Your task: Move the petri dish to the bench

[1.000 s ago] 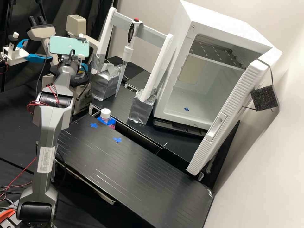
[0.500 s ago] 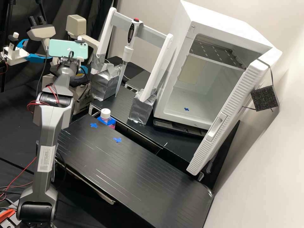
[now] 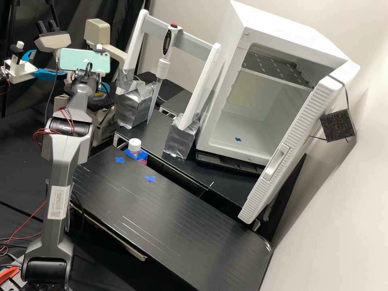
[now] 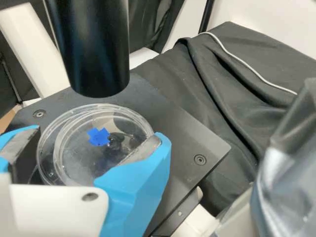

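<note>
The wrist end of the grey metal robot arm (image 3: 85, 83) has swung a little to the left in the high view over the last second. The mint-green phone (image 3: 97, 61) mounted on it has moved the same way, dipping at first, then rising slightly but ending a touch lower than it began. More of the beige angled microscope neck (image 3: 117, 53) shows to the right of the phone. The upper part of the thin black cable (image 3: 53, 87) at the phone's left end has shifted left too.
</note>
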